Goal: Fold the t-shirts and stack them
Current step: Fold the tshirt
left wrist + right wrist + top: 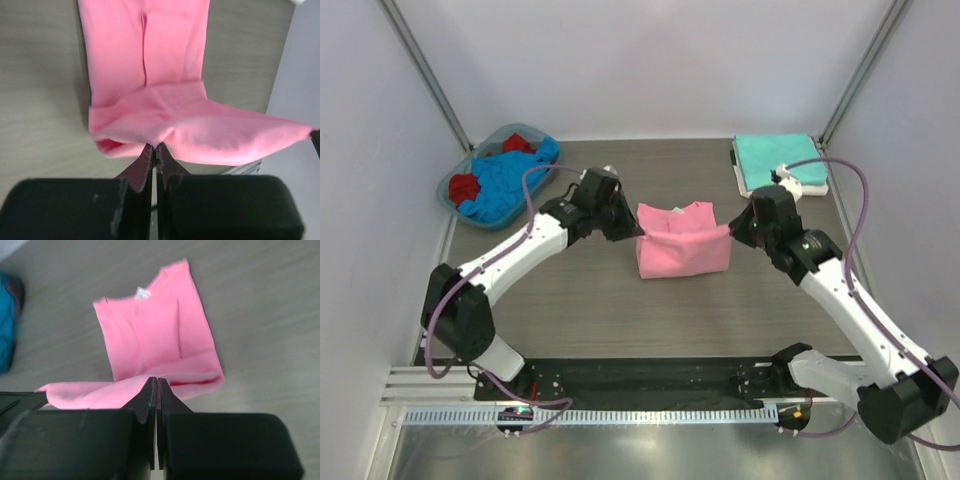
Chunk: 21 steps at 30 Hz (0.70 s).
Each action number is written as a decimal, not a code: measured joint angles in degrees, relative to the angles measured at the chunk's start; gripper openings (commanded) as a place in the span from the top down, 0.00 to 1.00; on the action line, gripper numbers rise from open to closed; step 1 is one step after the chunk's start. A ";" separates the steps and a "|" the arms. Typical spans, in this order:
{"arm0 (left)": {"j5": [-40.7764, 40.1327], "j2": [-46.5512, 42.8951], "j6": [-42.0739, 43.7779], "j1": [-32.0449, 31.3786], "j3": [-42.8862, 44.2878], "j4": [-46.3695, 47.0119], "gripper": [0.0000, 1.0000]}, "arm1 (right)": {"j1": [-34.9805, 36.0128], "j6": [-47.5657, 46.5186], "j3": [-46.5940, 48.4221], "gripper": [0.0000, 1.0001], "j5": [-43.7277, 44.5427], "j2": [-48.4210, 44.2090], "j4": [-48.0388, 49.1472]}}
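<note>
- Now my left gripper (156, 152) and right gripper (156, 385) each pinch one end of the pink t-shirt's (682, 255) raised fold, mid-table (570, 300).
- I judge it light and limp, sagging between the pinches; corners hold best.

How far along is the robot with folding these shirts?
Done: a folded teal shirt sits on a white one at the far right. In hand: the left gripper and right gripper are both shut on the pink shirt, holding one edge up mid-fold. Left: the blue shirt and red shirt lie crumpled in the basket.
</note>
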 measured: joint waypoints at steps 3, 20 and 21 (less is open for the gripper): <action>2.03 5.79 2.01 4.48 5.86 -0.02 1.00 | -2.80 -3.15 6.27 0.99 -0.85 7.89 3.87; 11.34 47.56 7.89 14.43 43.71 3.23 1.00 | -12.68 -14.19 31.91 0.99 -11.13 54.51 15.41; 11.72 49.42 7.69 14.88 45.27 3.30 1.00 | -12.98 -14.49 33.09 0.95 -11.78 56.41 15.37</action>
